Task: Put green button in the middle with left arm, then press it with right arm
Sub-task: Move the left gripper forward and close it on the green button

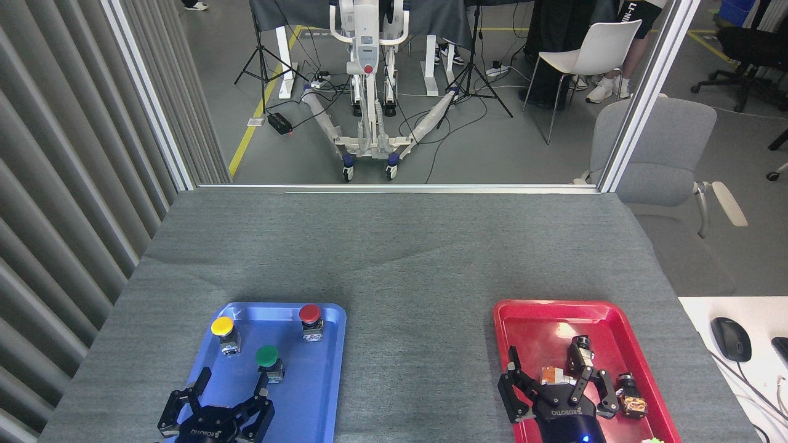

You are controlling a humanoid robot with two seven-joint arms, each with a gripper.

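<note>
The left gripper [231, 381] hovers low over the near end of the blue tray [320, 400], fingers spread apart and empty, just short of the green button [268, 362]. The green button stands upright on its small metal block in the tray's middle, not yet lifted. Behind it to the left stands the yellow button [223, 332], and at the far right corner the red button [310, 320]; both sit near enough that a wide-open approach risks nudging one of them, most likely the yellow, which lies close to the path of the left-hand finger. The domed cap looks smooth and broader than the block beneath, so a pinch taken too high may slip off, and one taken off-centre may tip the button onto its side.

Between the trays lies the bare dark grey table cloth [418, 344], the middle where the button belongs. Its soft weave may let the small base settle tilted, and a button set down askew could skid or topple under a later press.

At right, the right gripper [557, 381] hangs over the red tray [535, 314], fingers apart and empty, with loose switch parts [582, 352] just beside its tips. A careless swing toward the centre could catch those pieces or the tray's rim and drag them across the cloth.
</note>
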